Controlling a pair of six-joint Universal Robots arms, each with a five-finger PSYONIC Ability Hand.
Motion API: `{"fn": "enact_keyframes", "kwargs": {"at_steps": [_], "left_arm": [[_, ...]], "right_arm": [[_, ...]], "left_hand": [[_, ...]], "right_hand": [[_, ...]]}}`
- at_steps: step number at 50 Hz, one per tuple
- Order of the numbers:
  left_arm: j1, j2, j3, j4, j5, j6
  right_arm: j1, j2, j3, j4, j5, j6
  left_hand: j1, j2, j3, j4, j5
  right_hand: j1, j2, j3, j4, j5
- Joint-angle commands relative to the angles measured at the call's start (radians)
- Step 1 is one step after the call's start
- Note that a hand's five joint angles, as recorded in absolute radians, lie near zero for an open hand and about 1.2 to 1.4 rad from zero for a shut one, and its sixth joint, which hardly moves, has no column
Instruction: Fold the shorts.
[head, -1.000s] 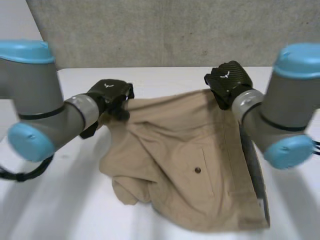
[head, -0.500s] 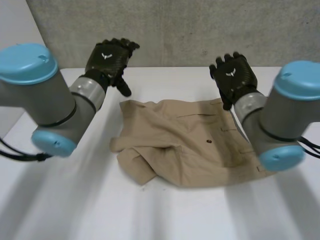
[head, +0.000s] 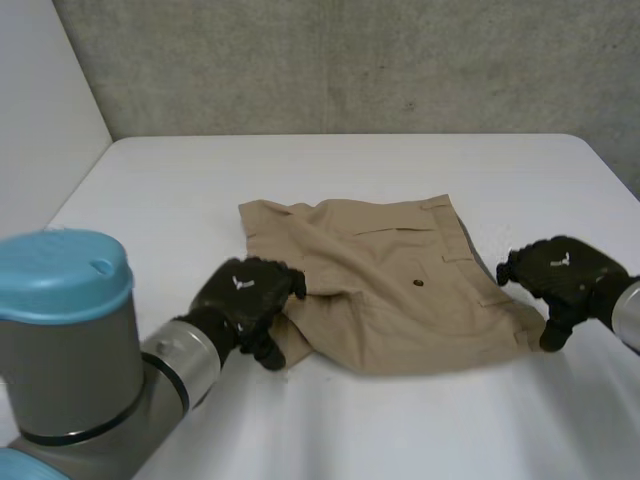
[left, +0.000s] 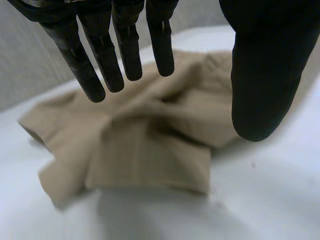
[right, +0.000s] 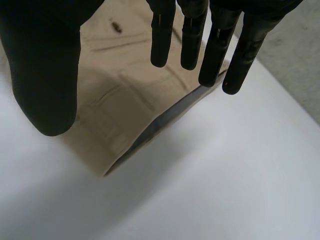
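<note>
On my left wrist view the fingers (left: 100, 65) hang straight and spread, well apart from the thumb (left: 265, 75), with nothing between them. Beyond their tips lies the rumpled corner of the tan shorts (left: 150, 145), a flap turned over on itself. On the right wrist view the fingers (right: 162, 35) are likewise straight and parted from the thumb (right: 45, 75), gripping nothing, poised over the shorts' edge (right: 120, 100), where a dark lining shows along the hem.

From the head view, my left hand (head: 245, 300) sits at the near left corner of the shorts (head: 400, 290). It may be brushing the cloth there, but I cannot tell for certain. My right hand (head: 560, 280) is at the near right corner, just beside the edge.

The shorts lie mostly flat in the middle of the white bench (head: 350, 170), a small dark button (head: 416, 284) facing up, the left side bunched. A grey wall (head: 350, 60) stands behind the bench.
</note>
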Motion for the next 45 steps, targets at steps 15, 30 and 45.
{"fn": "enact_keyframes", "kwargs": {"at_steps": [15, 30, 45], "left_arm": [[0.001, -0.141, 0.011, 0.085, -0.128, 0.005], [0.062, 0.182, 0.06, 0.061, -0.12, 0.012], [0.121, 0.41, 0.088, -0.077, -0.01, 0.004]], "right_arm": [[0.004, 0.109, 0.05, -0.243, 0.004, 0.071], [0.031, -0.175, -0.02, -0.136, 0.016, 0.264], [0.082, -0.316, -0.215, 0.087, 0.058, 0.346]], "left_hand": [[0.575, 0.577, 0.577, 0.574, 0.574], [0.91, 0.912, 0.912, 0.909, 0.909], [0.62, 0.622, 0.622, 0.619, 0.618]], "right_hand": [[1.021, 0.965, 0.955, 0.953, 0.967], [1.021, 0.965, 0.955, 0.953, 0.967], [1.021, 0.965, 0.955, 0.953, 0.967]]}}
